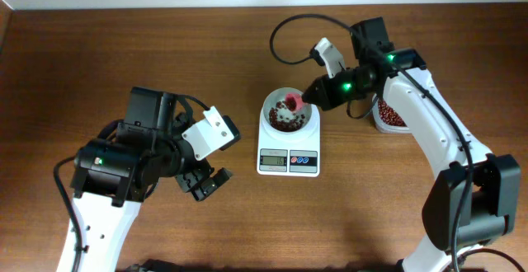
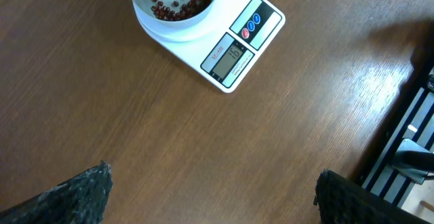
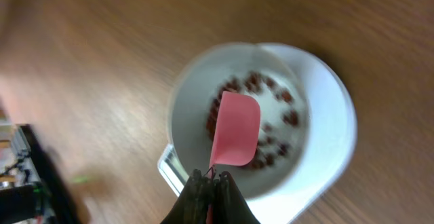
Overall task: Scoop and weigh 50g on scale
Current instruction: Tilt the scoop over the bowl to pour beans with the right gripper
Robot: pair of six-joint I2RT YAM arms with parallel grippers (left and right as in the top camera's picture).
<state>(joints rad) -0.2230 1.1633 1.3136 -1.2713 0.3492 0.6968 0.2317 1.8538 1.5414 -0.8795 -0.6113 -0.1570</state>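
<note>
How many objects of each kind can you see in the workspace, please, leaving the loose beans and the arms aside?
scale: 1
white bowl: 1
pink spoon: 1
tub of beans: 1
Total: 4

the bowl [image 1: 275,125] on the scale [image 1: 288,162] is closed off from above and from the right: the right gripper [image 1: 308,98] hangs at its rim, pinching the pink spoon [image 1: 291,103] that reaches inside. the right arm [image 1: 431,100] crosses above the tub [image 1: 386,124] beside the scale. bare desk [image 1: 247,214] lies between the scale and the left gripper [image 1: 209,185], its fingers [image 1: 219,178] spread wide, and along the scale's front edge.
</note>
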